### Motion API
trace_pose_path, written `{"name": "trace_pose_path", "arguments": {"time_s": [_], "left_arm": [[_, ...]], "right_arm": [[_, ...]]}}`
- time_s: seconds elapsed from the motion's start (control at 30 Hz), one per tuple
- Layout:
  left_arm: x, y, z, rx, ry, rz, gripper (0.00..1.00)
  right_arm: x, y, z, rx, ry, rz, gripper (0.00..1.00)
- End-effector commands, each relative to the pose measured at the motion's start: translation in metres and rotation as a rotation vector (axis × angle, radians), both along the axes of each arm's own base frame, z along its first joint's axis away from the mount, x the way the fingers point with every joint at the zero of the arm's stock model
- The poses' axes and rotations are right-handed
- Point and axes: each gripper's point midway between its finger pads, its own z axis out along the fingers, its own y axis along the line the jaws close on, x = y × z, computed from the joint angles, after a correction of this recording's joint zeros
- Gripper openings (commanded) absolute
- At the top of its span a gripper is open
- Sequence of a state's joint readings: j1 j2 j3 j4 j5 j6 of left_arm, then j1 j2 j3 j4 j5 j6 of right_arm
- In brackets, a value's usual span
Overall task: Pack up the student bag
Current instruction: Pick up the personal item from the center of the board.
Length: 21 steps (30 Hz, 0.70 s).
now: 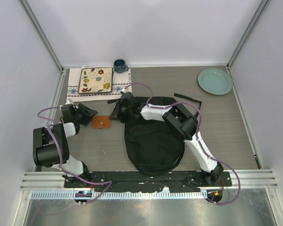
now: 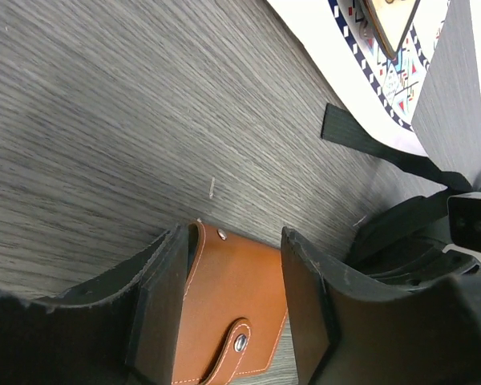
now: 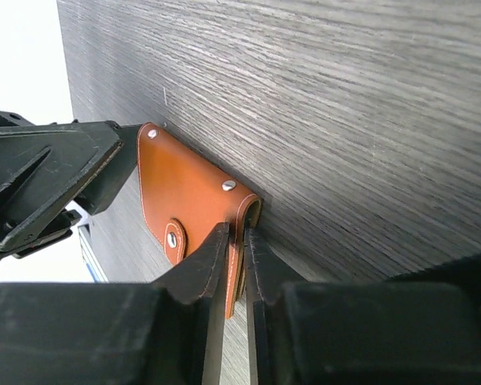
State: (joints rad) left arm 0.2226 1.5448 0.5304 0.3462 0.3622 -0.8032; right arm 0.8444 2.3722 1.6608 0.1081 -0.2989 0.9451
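The black student bag (image 1: 153, 141) lies flat in the middle of the table, with straps reaching back right. A brown leather wallet (image 1: 102, 122) with a snap tab sits just left of it. My right gripper (image 1: 116, 113) reaches over the bag's top and is shut on the wallet's folded edge (image 3: 242, 241), one finger on each face. My left gripper (image 1: 88, 113) is open; its fingers (image 2: 164, 297) are at the wallet's left end. The bag's edge and the right gripper show in the left wrist view (image 2: 401, 233).
A patterned board (image 1: 95, 80) lies on a white embroidered cloth (image 1: 75, 80) at the back left, with a dark blue mug (image 1: 120, 65) beside it. A pale green plate (image 1: 215, 81) sits at the back right. A black strap end (image 2: 361, 136) lies near the cloth.
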Motion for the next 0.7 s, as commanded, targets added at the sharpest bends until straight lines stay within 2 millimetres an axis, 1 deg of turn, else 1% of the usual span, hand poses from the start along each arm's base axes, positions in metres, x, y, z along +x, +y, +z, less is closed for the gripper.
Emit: {"name": "trace_pose_path", "arguments": {"time_s": [0.0,0.1,0.13,0.17,0.27,0.37,0.53,0.57,0.6,0.67], "left_arm": [[-0.036,-0.026,-0.023,-0.088,0.14,-0.07,0.52],[-0.037,-0.027,-0.022,-0.088,0.136,-0.071,0.49],[-0.037,-0.027,-0.021,-0.087,0.136,-0.072,0.48],[-0.037,-0.027,-0.021,-0.085,0.133,-0.071,0.47],[-0.038,-0.027,-0.022,-0.085,0.137,-0.067,0.45],[-0.038,-0.027,-0.023,-0.089,0.141,-0.064,0.44],[-0.038,-0.028,-0.022,-0.092,0.138,-0.07,0.42],[-0.037,-0.029,-0.021,-0.094,0.136,-0.07,0.42],[-0.038,-0.029,-0.022,-0.094,0.14,-0.071,0.42],[-0.038,-0.028,-0.021,-0.087,0.139,-0.07,0.42]], "right_arm": [[-0.007,0.021,0.051,0.134,-0.059,0.038,0.17],[-0.01,0.019,0.052,0.144,-0.056,0.039,0.18],[-0.01,0.02,0.057,0.163,-0.069,0.041,0.19],[-0.011,0.02,0.058,0.171,-0.07,0.042,0.26],[-0.014,0.02,0.063,0.195,-0.071,0.054,0.31],[-0.016,0.022,0.067,0.209,-0.077,0.066,0.31],[-0.016,0.023,0.063,0.205,-0.069,0.067,0.11],[-0.017,0.024,0.063,0.205,-0.067,0.068,0.03],[-0.017,0.023,0.063,0.201,-0.069,0.066,0.01],[-0.016,0.022,0.065,0.195,-0.08,0.064,0.01]]}}
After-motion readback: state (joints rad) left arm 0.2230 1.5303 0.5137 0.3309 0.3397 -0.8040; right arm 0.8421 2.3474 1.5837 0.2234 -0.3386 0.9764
